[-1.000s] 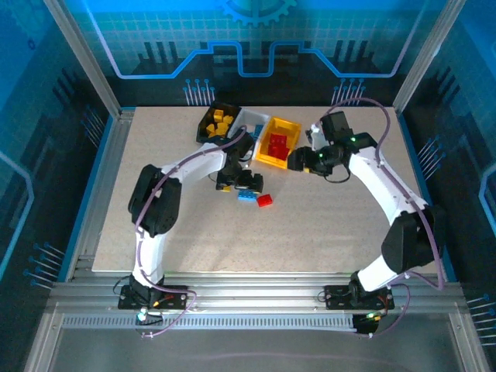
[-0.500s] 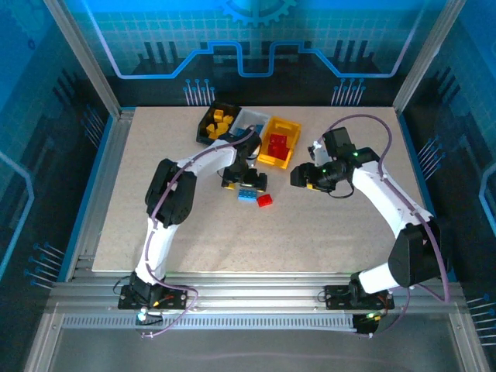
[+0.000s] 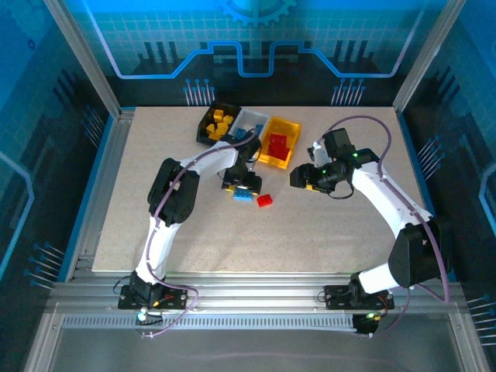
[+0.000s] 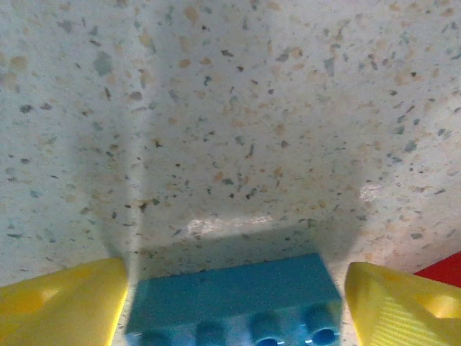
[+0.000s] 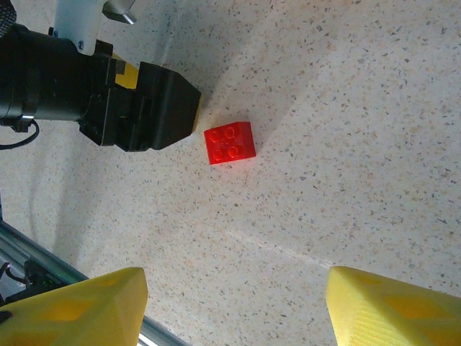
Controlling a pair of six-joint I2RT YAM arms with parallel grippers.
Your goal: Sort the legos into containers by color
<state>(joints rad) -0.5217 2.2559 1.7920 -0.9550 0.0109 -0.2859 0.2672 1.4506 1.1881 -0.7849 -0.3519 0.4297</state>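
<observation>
A light blue lego [image 4: 238, 295] lies on the table between the yellow fingers of my left gripper [image 4: 236, 270]. The left finger [image 4: 65, 299] is against the brick's end and the right finger [image 4: 403, 303] stands a sliver off it, so the gripper is open. From above, my left gripper [image 3: 244, 186] sits over the blue lego [image 3: 245, 195], and a red lego [image 3: 265, 201] lies just to its right. My right gripper [image 5: 230, 303] hangs open and empty above the table, short of the red lego [image 5: 229, 142].
The containers stand in a row at the back: black [image 3: 209, 124] with yellow legos, white [image 3: 246, 118] with blue ones, yellow-orange [image 3: 267, 159] with red ones. The left arm's black wrist [image 5: 108, 101] is close to the red lego.
My left gripper has come down around the blue lego and its jaws have narrowed. My right arm has swung away from the yellow-orange container towards the table's middle.
</observation>
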